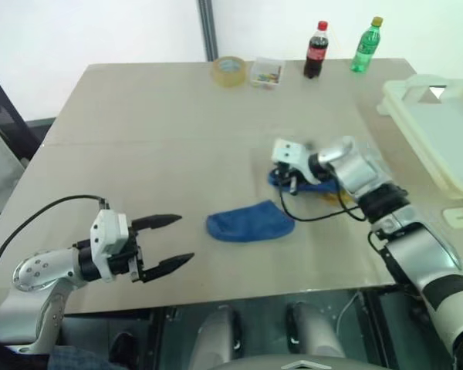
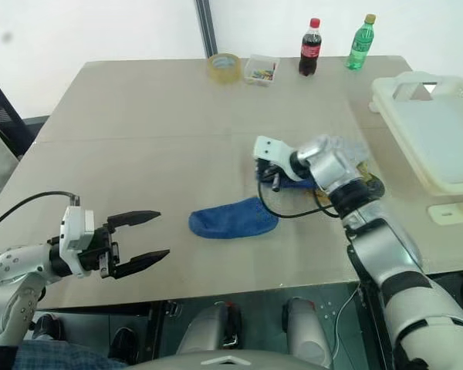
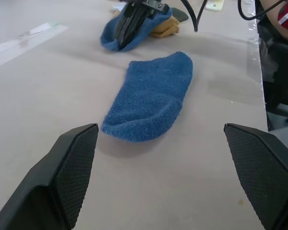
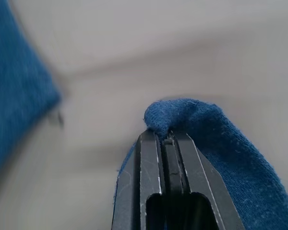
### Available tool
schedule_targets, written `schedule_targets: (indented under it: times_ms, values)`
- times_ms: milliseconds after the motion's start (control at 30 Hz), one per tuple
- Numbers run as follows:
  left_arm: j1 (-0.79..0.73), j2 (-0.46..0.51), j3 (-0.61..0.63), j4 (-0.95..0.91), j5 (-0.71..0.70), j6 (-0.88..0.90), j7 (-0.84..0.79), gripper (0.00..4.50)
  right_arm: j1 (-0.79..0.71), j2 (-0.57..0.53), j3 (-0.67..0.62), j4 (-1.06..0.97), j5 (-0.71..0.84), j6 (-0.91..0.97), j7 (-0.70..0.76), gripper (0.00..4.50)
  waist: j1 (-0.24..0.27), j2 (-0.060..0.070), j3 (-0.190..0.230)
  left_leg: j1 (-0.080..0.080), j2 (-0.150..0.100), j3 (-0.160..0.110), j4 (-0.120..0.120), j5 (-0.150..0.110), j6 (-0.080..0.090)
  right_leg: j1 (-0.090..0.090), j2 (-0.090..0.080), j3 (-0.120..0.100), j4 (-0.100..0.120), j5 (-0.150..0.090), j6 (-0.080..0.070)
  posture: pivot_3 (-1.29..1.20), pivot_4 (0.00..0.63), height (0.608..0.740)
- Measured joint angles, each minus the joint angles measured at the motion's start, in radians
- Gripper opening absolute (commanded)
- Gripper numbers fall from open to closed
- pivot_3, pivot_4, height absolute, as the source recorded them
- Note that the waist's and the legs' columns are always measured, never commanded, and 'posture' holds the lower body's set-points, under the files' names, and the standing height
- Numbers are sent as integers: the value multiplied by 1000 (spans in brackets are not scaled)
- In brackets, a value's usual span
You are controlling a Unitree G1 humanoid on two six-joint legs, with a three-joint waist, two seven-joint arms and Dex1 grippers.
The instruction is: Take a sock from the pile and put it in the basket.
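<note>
The pile point(image 1: 329, 191) of socks, blue and mustard yellow showing, lies right of the table's centre. My right gripper point(image 1: 291, 183) points down at its left edge, shut on a fold of a blue sock point(image 4: 216, 139), which bulges past the closed fingertips point(image 4: 149, 143). A second blue sock point(image 1: 251, 222) lies flat on its own, nearer the table's front. My left gripper point(image 1: 184, 239) hovers open to the left of that sock, nothing between its fingers point(image 3: 72, 167). The white basket point(image 1: 440, 131) stands at the table's right edge.
Along the far edge stand a tape roll point(image 1: 230, 71), a small clear box of coloured bits point(image 1: 266, 72), a cola bottle point(image 1: 316, 50) and a green bottle point(image 1: 366, 45). A small white item point(image 1: 461, 217) lies in front of the basket.
</note>
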Motion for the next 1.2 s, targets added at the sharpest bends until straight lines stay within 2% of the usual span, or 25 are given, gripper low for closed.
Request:
schedule_targets:
  times_ms: [67, 200, 433, 533, 667, 700, 833, 967, 1100, 1200]
  values:
    - [-5, 0, -2, 6, 2, -9, -1, 4500, -75, 96, 16, 100, -13, -48, -29, 83, 0, 0, 0, 0, 0, 0, 0, 2, -3, 0, 0, 0, 0, 0, 0, 0, 150, 740]
    - [17, -5, -1, 5, 6, -13, 3, 4500, -174, 218, 4, 279, -14, -115, -78, 83, -1, 0, 0, -1, 0, 0, -1, 2, -3, -1, -1, 0, 0, 0, 0, 0, 150, 740]
    - [49, -13, 4, -3, 6, -15, 10, 4500, -226, 340, -28, 406, -1, -184, -106, 83, -1, 1, 0, -1, 0, 0, -2, 2, -4, -1, -2, -1, 0, 0, 0, 0, 150, 740]
    - [50, -15, 4, -3, 6, -15, 11, 4500, -248, 388, -56, 424, 14, -186, -117, 984, -2, 1, 1, -1, 0, 0, -2, 2, -4, -2, -1, -1, 1, 0, 0, 0, 150, 740]
    - [48, -15, 5, -3, 6, -16, 10, 4500, -258, 392, -67, 414, 24, -190, -117, 3005, 1, 1, 1, -1, 0, -1, -2, 2, -5, -3, -2, -1, 2, 0, 0, 0, 150, 740]
    - [48, -15, 5, -3, 6, -16, 10, 4500, -258, 392, -67, 410, 24, -187, -118, 3203, 0, 1, 1, -1, 0, 0, -2, 2, -5, -3, -2, -1, 2, 0, 0, 0, 150, 740]
    - [30, -27, 10, 1, 0, -15, 21, 4500, -217, 342, -109, 221, 67, -75, -103, 3203, 2, 1, 0, -2, 0, -1, -2, 2, -5, -3, -2, -1, 2, 0, 0, 0, 150, 740]
    - [-27, -45, 24, 42, -3, -13, 59, 4500, -78, 233, -144, -146, 128, 136, -82, 3203, 7, 0, 0, -3, 0, -2, -2, 2, -5, -4, -3, -2, 2, 0, 0, 0, 150, 740]
    - [-135, -59, 27, 137, 28, -22, 108, 4500, 88, 97, -169, -412, 159, 337, -111, 3203, 7, 0, 0, -2, -2, -2, -2, 2, -3, -4, -3, -2, 4, 0, 1, 0, 150, 740]
    - [-245, -77, 8, 238, 53, -25, 150, 4500, 190, 32, -235, -507, 200, 457, -144, 3203, 9, -1, 0, -2, -3, -1, -1, 1, -2, -3, -2, -2, 5, 2, 3, 0, 150, 740]
